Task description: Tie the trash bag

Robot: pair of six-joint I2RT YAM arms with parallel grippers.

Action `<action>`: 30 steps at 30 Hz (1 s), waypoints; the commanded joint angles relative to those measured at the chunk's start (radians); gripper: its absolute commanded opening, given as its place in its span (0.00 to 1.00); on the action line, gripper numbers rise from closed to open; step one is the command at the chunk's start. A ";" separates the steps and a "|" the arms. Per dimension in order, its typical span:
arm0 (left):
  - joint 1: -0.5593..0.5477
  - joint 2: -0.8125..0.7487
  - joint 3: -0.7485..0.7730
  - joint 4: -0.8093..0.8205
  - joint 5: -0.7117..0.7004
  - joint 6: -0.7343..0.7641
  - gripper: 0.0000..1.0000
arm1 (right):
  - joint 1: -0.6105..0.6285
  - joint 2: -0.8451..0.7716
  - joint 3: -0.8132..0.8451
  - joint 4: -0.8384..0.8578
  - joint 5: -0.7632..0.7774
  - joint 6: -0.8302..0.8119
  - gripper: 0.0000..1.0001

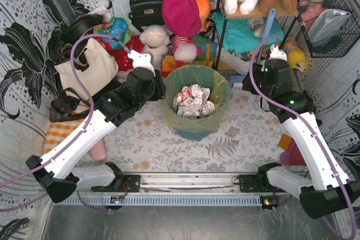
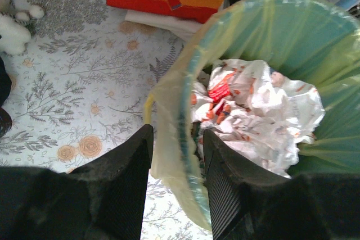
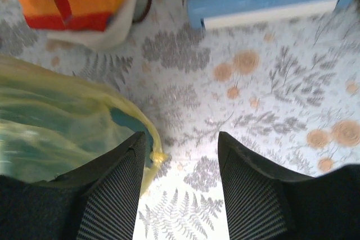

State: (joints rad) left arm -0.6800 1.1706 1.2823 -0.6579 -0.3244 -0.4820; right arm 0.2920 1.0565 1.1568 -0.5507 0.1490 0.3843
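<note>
Trash bag (image 1: 220,89) stands upright mid-counter (image 1: 247,139), lining the teal bin (image 1: 194,133): long axis vertical, mouth up and folded over the rim, crumpled paper (image 1: 193,100) inside, lower body hidden by the bin. Left fingers (image 2: 126,189) are parted and straddle the bagged rim on its left side, one outside, one inside; contact unclear. Right fingers (image 3: 112,195) are about half open over bare counter just beside the right rim, holding nothing, and that view crops the bag.
</note>
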 commanded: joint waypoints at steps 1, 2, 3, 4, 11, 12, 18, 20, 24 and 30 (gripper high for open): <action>0.048 -0.041 -0.048 0.099 0.103 -0.006 0.47 | -0.047 -0.013 -0.111 0.056 -0.157 0.040 0.53; 0.054 -0.044 -0.053 0.101 0.114 -0.006 0.47 | -0.057 -0.018 -0.145 0.066 -0.170 0.046 0.53; 0.061 -0.045 -0.057 0.106 0.127 -0.005 0.46 | -0.067 -0.023 -0.181 0.076 -0.189 0.053 0.53; 0.068 -0.044 -0.061 0.110 0.140 -0.004 0.45 | -0.077 -0.025 -0.217 0.091 -0.207 0.060 0.52; 0.088 0.001 -0.040 0.109 0.178 0.006 0.36 | -0.120 -0.051 -0.477 0.334 -0.399 0.169 0.47; 0.088 0.006 -0.036 0.112 0.187 0.008 0.35 | -0.120 -0.054 -0.522 0.387 -0.426 0.194 0.47; 0.088 0.009 -0.020 0.121 0.205 0.012 0.35 | -0.120 0.013 -0.635 0.603 -0.541 0.295 0.44; 0.088 0.013 -0.018 0.124 0.211 0.014 0.35 | -0.121 0.044 -0.654 0.645 -0.565 0.311 0.43; 0.089 0.018 -0.015 0.121 0.219 0.013 0.35 | -0.121 0.102 -0.696 0.749 -0.610 0.359 0.42; 0.089 0.029 -0.011 0.123 0.223 0.015 0.36 | -0.120 0.209 -0.733 0.872 -0.659 0.403 0.41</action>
State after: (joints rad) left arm -0.5991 1.1923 1.2339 -0.5755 -0.1123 -0.4873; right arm 0.1761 1.2129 0.4484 0.1768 -0.4431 0.7345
